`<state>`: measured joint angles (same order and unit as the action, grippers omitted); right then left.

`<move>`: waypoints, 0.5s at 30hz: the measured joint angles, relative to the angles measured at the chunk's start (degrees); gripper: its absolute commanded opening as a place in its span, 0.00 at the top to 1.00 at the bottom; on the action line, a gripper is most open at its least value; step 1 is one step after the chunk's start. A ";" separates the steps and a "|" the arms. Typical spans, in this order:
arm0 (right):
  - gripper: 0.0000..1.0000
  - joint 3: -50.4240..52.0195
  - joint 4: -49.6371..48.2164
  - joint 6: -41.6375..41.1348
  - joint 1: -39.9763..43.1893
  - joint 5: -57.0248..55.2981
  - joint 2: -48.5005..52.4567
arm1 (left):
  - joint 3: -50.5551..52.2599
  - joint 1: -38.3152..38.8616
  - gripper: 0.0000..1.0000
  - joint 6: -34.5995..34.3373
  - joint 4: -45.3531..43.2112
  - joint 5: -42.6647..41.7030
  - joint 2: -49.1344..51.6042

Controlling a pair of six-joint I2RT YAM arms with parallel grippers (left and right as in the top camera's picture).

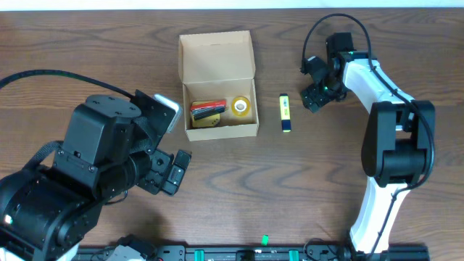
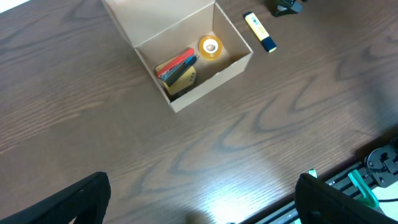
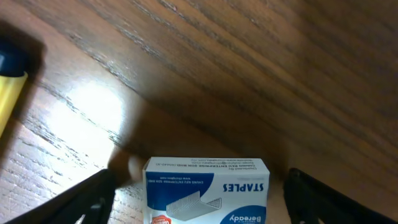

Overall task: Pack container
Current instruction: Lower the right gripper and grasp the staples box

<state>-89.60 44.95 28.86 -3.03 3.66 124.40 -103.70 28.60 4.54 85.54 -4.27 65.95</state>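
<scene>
The container (image 1: 217, 93), a tan cardboard box with its flap lid standing open, sits at the table's back centre. It holds a red and black stapler (image 1: 206, 111), a roll of yellow tape (image 1: 241, 106) and a yellow pad (image 2: 181, 78). My right gripper (image 3: 202, 194) is low over the table to the right of the box, open. A blue and white staples box (image 3: 207, 190) lies between its fingers with a gap on each side. That gripper (image 1: 317, 93) hides the staples box in the overhead view. My left gripper (image 2: 205, 202) hangs open over bare wood, holding nothing.
A yellow highlighter (image 1: 286, 112) with a dark cap lies between the container and the right gripper. It shows at the left edge of the right wrist view. A black rail (image 1: 275, 254) runs along the table's front edge.
</scene>
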 measured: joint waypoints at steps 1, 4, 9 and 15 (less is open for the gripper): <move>0.24 0.00 0.00 0.17 0.00 0.04 0.00 | 0.00 0.00 0.05 0.00 0.00 0.00 0.00; 0.30 0.00 0.02 0.15 0.00 0.13 0.00 | 0.02 0.00 0.05 0.00 -0.02 0.00 0.00; 0.45 0.00 0.04 -0.26 0.02 0.22 0.00 | 0.02 0.00 0.05 0.00 0.00 0.00 0.00; 0.58 0.00 0.00 -3.32 0.00 0.22 0.04 | 0.02 0.00 0.05 0.00 0.00 0.00 0.00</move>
<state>-89.60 44.95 25.54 -3.03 3.88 124.44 -103.68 28.60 4.54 85.54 -4.27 65.95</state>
